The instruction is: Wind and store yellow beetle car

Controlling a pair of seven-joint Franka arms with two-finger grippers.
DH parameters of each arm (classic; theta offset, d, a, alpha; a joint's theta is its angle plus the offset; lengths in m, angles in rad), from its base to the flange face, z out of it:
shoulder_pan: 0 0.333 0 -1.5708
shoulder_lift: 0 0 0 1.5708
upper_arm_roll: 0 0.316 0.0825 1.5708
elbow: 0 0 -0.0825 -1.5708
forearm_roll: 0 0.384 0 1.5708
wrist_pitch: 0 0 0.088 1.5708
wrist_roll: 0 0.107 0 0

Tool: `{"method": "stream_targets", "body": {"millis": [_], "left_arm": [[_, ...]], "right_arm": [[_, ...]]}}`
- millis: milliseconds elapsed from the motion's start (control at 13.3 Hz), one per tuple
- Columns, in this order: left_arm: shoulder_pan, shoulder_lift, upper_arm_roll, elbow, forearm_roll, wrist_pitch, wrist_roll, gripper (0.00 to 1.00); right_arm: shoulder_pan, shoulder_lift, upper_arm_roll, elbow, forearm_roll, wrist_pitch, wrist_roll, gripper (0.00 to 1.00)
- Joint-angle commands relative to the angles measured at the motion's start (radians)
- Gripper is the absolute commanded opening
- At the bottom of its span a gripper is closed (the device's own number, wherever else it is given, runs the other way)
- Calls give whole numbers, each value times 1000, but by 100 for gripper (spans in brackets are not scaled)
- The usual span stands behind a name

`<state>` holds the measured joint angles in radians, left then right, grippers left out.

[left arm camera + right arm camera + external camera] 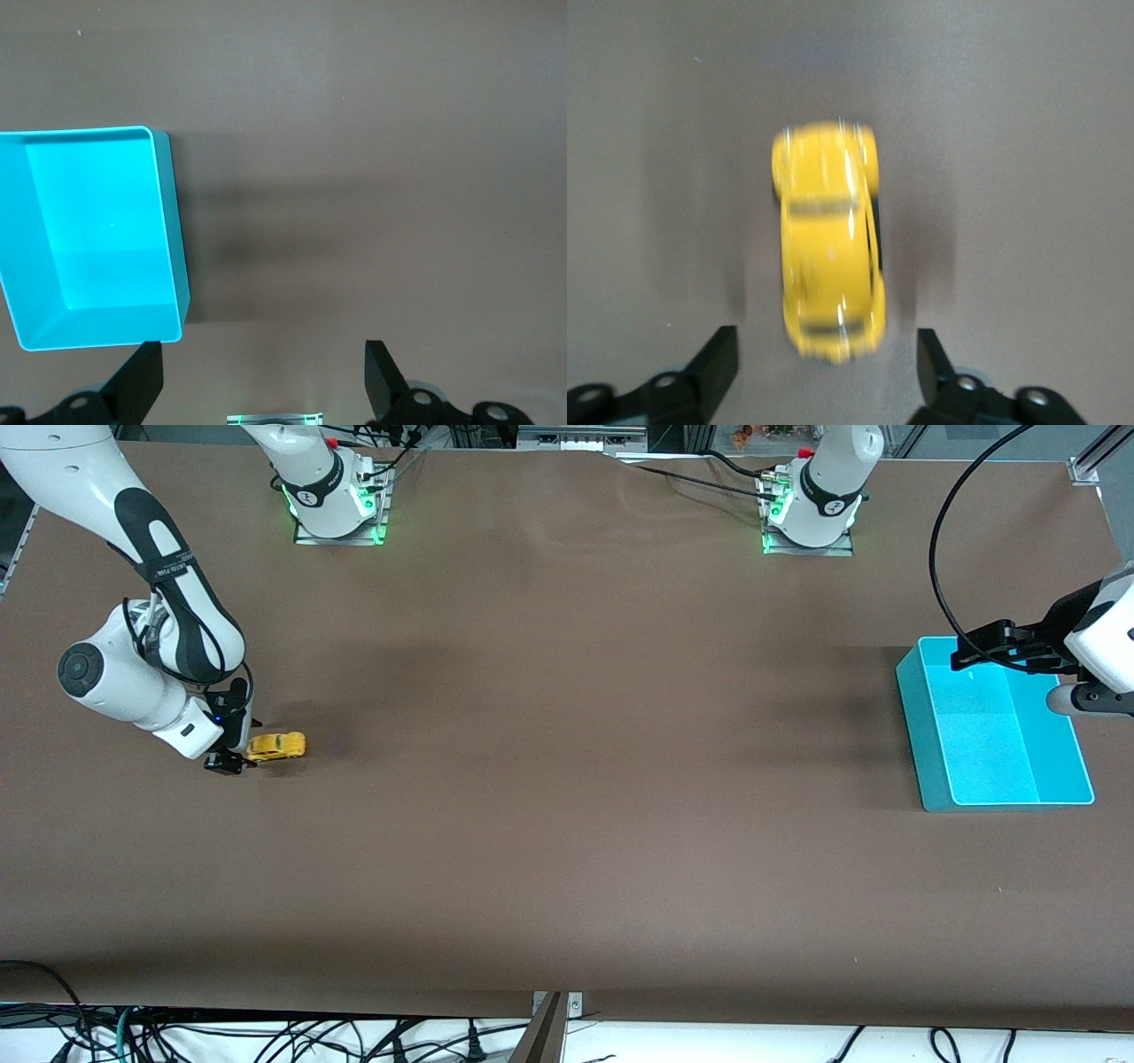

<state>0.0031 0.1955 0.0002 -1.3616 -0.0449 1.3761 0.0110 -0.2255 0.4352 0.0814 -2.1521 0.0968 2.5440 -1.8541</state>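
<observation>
The yellow beetle car stands on the brown table at the right arm's end. In the right wrist view the car looks smeared lengthwise. My right gripper is down at the table just beside one end of the car. Its fingers are open wide, and the gripper has only the car's end reaching in between the fingertips, with a gap on each side. My left gripper waits open and empty above the rim of the turquoise bin. In the left wrist view this gripper hangs over bare table beside the bin.
The turquoise bin holds nothing and sits at the left arm's end of the table. A black cable loops above the table near the left arm. Wide bare brown tabletop lies between the car and the bin.
</observation>
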Motion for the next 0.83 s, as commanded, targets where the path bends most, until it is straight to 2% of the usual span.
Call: {"method": "stream_targets", "body": {"millis": [0, 301, 527, 753], "left_arm": [[5, -5, -2, -2, -15, -5, -5, 100], [5, -5, -2, -4, -16, -3, -6, 100], [-5, -5, -3, -2, -13, -5, -11, 100], [1, -5, -3, -2, -20, -5, -6, 100]], "right_arm": [[-5, -19, 27, 67, 17, -105, 41, 100], [-2, -128, 49, 167, 6, -319, 155, 100], [-2, -286, 80, 172, 0, -405, 281, 100], [0, -386, 81, 192, 0, -479, 422, 100]]}}
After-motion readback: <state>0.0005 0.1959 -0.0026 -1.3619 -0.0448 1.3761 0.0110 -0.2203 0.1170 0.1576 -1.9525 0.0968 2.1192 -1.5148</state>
